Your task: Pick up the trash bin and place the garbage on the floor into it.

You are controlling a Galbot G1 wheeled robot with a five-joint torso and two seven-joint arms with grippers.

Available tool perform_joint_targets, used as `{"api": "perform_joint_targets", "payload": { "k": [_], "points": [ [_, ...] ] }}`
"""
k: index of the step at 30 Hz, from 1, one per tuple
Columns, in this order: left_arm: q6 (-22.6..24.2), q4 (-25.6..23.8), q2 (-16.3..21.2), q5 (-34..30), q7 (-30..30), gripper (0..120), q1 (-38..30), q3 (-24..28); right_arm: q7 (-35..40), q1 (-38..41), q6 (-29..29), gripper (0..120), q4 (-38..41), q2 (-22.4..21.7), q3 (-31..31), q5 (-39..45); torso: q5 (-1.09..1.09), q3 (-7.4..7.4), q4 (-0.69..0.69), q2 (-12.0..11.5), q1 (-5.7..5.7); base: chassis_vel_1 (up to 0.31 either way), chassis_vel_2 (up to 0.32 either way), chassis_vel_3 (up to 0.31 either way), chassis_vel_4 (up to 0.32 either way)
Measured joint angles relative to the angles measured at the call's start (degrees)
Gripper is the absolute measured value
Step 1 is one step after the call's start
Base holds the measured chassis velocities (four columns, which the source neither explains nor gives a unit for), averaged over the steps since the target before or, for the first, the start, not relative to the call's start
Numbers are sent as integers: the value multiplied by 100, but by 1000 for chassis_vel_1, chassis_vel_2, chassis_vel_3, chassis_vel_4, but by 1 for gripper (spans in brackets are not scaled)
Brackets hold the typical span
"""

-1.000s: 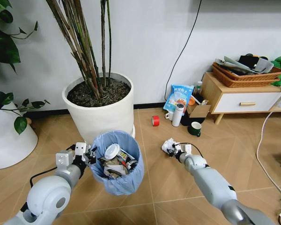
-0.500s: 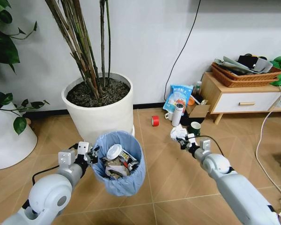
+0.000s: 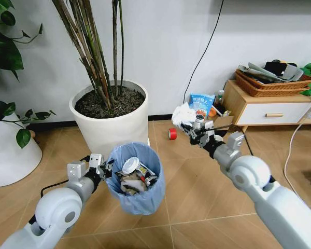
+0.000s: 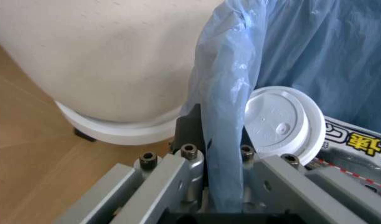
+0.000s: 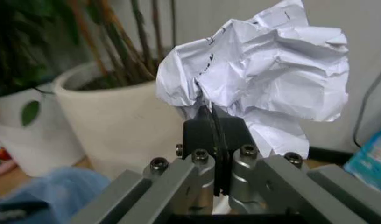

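The trash bin (image 3: 137, 181), lined with a crinkly light blue bag, hangs off the floor (image 3: 192, 192) in front of me. My left gripper (image 3: 104, 169) is shut on its rim (image 4: 225, 140). Inside lie a white lid (image 4: 284, 123), paper and other garbage. My right gripper (image 3: 192, 129) is raised to the right of the bin and above it, shut on a crumpled white paper wad (image 3: 184, 114), which the right wrist view shows pinched at its lower edge (image 5: 265, 88).
A big white plant pot (image 3: 111, 122) stands right behind the bin, another pot (image 3: 10, 150) at far left. A red tape roll (image 3: 172, 134), white bottle (image 3: 198, 124), blue bag (image 3: 202, 104) and dark mug sit by the wooden cabinet (image 3: 269, 109). A cable (image 3: 295, 150) trails at right.
My right gripper has lifted the paper wad from the floor, up and toward the wall. The bin, held by the left gripper, has shifted slightly right.
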Motion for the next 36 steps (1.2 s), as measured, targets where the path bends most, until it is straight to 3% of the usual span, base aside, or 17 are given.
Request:
{"api": "perform_joint_targets", "payload": {
  "k": [6,19,33,36],
  "points": [
    [37,100,54,-344,-28,0,-355,230,147,111,-98,0,494,-85,-16,374,0,0,2,0,0,0,0,0,0],
    [125,684,5,-1075,-280,0,-1866,1440,179,65,-196,0,1063,-329,-139,922,1,1,0,-1,0,0,0,0,0],
    [154,784,18,-1272,-362,0,-2187,1546,107,-338,-459,0,1310,-385,-517,861,1,1,1,-1,0,0,0,0,0],
    [154,784,12,-1265,-363,0,-2179,1542,2,-341,-582,7,1303,-397,-551,789,1,1,1,-1,0,0,0,0,0]
  ]
}}
